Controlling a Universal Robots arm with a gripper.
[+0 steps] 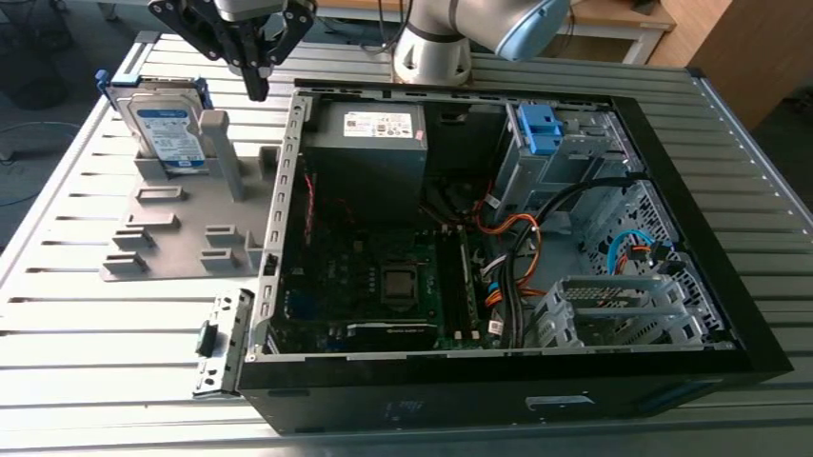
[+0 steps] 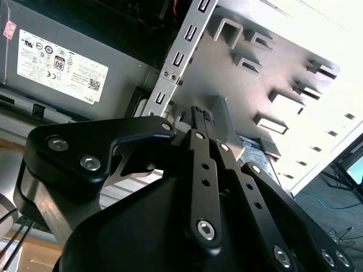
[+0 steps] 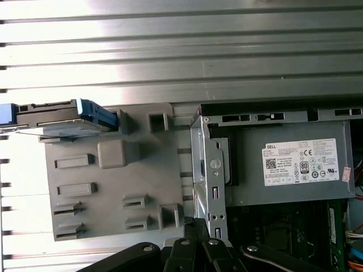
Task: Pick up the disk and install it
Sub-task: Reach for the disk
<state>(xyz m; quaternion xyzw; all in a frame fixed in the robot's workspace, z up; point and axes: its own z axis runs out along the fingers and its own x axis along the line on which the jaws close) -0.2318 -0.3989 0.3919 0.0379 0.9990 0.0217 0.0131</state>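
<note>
One flat rectangular silver-grey metal disk in a blue plastic bracket is standing on edge in a grey slotted holder plate at the exterior view's left. Right of it, the black gripper is hanging with its fingers clenched on nothing, beside the open black computer case.

Have disk on edge at fixture's far end, fixture flat on table, at the exterior view's left of open case. Inside case: power supply nearest fixture, drive cage beyond it. Gripper over fixture-case gap.
</note>
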